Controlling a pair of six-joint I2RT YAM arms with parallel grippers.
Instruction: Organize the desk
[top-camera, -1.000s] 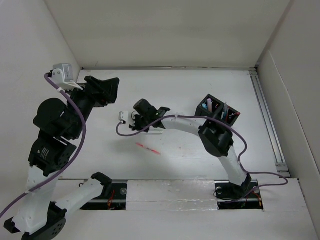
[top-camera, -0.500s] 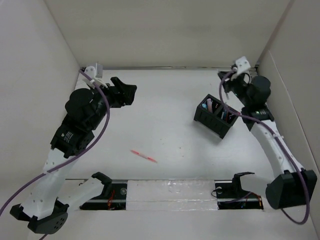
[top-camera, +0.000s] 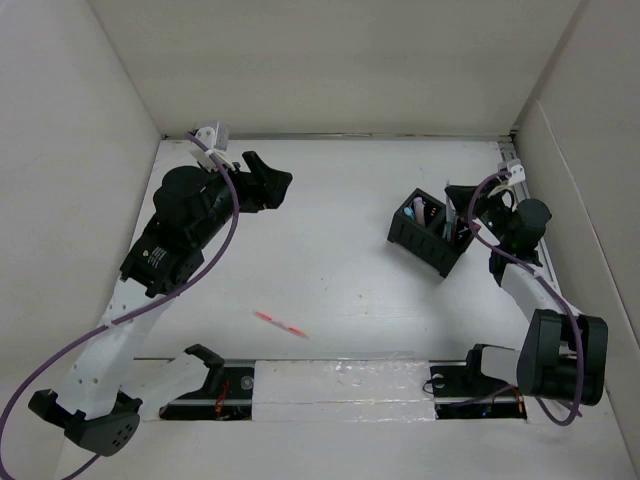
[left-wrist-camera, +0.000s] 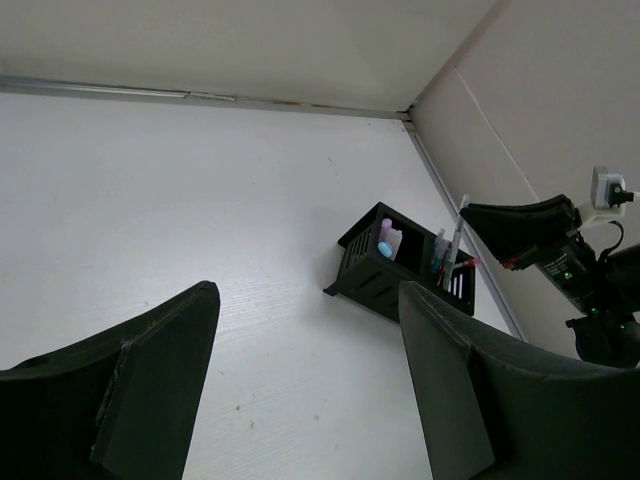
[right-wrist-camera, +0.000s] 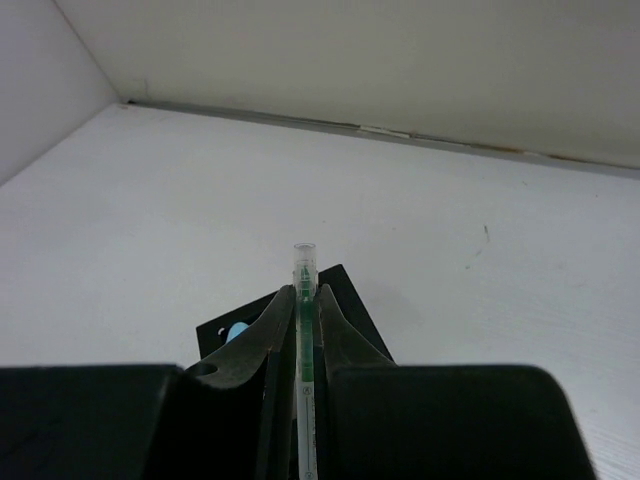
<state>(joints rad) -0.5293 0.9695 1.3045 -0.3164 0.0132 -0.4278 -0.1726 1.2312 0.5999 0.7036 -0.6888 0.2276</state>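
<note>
Green plastic pen, thin, light, likely slippery, is pinched tight in the right gripper over the black box. The left gripper hangs wide open. A red pen lies on the white desk below; grab its middle.

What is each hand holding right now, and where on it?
The right hand pinches a thin green pen along its barrel, its clear end poking out beyond the grip. The left hand is open and empty.
</note>
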